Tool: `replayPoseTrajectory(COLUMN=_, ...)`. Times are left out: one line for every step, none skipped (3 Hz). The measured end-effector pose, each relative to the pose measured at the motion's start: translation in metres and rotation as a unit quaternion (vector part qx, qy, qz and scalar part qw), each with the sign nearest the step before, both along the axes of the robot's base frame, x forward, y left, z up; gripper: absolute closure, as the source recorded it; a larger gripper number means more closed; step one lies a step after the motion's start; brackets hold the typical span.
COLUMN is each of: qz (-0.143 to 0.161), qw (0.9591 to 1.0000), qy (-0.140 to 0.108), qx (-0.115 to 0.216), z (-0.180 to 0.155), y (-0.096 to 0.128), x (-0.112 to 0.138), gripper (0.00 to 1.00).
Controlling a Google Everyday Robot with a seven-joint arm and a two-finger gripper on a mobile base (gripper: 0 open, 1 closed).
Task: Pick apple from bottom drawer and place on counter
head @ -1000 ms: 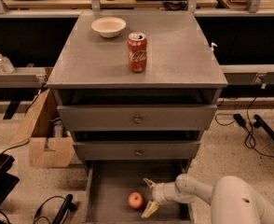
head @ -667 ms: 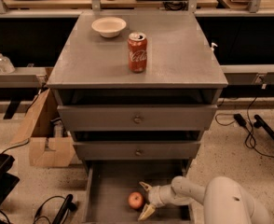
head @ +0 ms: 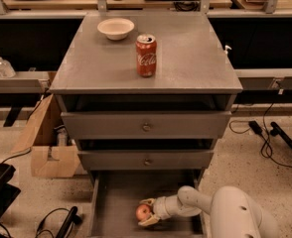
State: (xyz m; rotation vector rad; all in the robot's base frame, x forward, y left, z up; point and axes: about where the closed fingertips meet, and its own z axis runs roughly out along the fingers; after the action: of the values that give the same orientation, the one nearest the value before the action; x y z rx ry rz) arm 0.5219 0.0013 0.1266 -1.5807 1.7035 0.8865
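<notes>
Apple [head: 143,212]: on the floor of the open bottom drawer [head: 111,202], near its front.
Gripper [head: 145,212]: enters from the right, level with the apple.
Jaws: closing, one either side of the apple; contact unclear.
Counter [head: 195,58]: well above.

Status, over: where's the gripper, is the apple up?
Gripper low in bottom drawer, fingers closing either side of apple. Apple on drawer floor, not lifted. Can and bowl on counter; nothing blocking the grasp.
</notes>
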Motion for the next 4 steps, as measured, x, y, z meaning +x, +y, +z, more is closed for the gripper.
replayPoseTrajectory(qz=0.011, qw=0.9999, qy=0.010, qx=-0.005, z=0.018, y=0.011, x=0.001, gripper=0.65)
replayPoseTrajectory(qz=0.022, qw=0.9990, qy=0.039, qx=-0.003, z=0.065, y=-0.002, x=-0.010, gripper=0.88)
replayPoseTrajectory(qz=0.036, qw=0.9959, qy=0.083, qx=0.008, z=0.149, y=-0.031, x=-0.036, gripper=1.00)
replayPoseTrajectory(qz=0.027, qw=0.9927, qy=0.114, qx=0.031, z=0.234, y=-0.072, x=-0.047, gripper=1.00)
